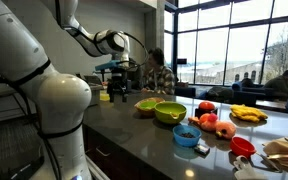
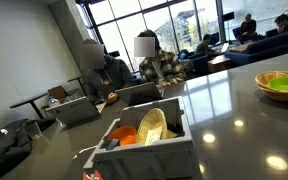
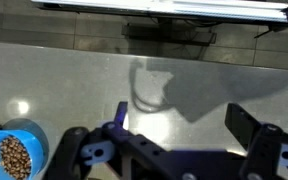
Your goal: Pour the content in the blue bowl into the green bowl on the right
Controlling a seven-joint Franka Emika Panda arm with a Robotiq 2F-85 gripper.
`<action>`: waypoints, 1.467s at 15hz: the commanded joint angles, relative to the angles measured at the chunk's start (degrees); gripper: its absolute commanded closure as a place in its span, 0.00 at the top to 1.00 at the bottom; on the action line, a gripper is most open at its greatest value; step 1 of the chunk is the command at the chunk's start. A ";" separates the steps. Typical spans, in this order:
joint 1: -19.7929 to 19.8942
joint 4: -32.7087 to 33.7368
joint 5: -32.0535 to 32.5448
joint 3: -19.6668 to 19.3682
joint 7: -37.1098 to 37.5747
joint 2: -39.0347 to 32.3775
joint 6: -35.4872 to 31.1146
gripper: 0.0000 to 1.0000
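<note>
The blue bowl (image 1: 186,134) stands on the dark counter with brown pieces in it. It also shows at the lower left corner of the wrist view (image 3: 14,156). The green bowl (image 1: 169,112) sits behind it on the counter and shows at the right edge in an exterior view (image 2: 284,84). My gripper (image 1: 117,90) hangs above the far end of the counter, away from both bowls. In the wrist view my gripper (image 3: 184,125) is open and empty over bare counter, with the blue bowl off to its left.
A yellow-orange bowl (image 1: 146,106) stands next to the green bowl. Fruit (image 1: 209,122), a yellow bunch (image 1: 248,114) and a red bowl (image 1: 243,146) lie to the right of the blue bowl. A grey bin (image 2: 144,135) holds orange and yellow dishes.
</note>
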State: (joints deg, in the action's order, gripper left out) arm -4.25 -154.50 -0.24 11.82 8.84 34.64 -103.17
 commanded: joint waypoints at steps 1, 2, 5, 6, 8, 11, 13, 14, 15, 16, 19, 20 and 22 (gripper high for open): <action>-1.00 0.10 0.47 -0.95 0.48 -0.12 0.14 1.00; -1.00 0.10 0.47 -0.95 0.48 -0.12 0.14 1.00; -1.00 0.10 0.47 -0.95 0.48 -0.12 0.14 1.00; -1.57 0.70 -0.92 -0.04 2.41 -0.59 0.95 1.00; -2.54 0.26 -4.10 0.69 5.75 0.99 1.16 1.00; -3.04 -2.85 -9.09 0.64 10.79 4.39 -0.67 1.00; -2.60 -6.02 -11.63 0.47 13.55 6.78 -2.28 1.00; -2.19 -8.36 -12.58 0.21 14.61 8.39 -3.42 1.00; -1.74 -11.03 -13.58 -0.28 15.55 10.34 -4.16 1.00; -0.06 -5.59 -13.52 -0.66 17.19 6.10 -2.80 1.00; 3.77 -6.00 -13.15 -2.67 19.69 7.88 -3.26 1.00; 5.61 -5.52 -12.41 -3.68 20.14 8.23 -2.94 1.00; 9.69 -4.82 -11.48 -6.12 20.55 8.25 -3.24 1.00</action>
State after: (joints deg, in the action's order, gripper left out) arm 0.91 -159.39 -12.47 8.68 27.92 41.03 -106.19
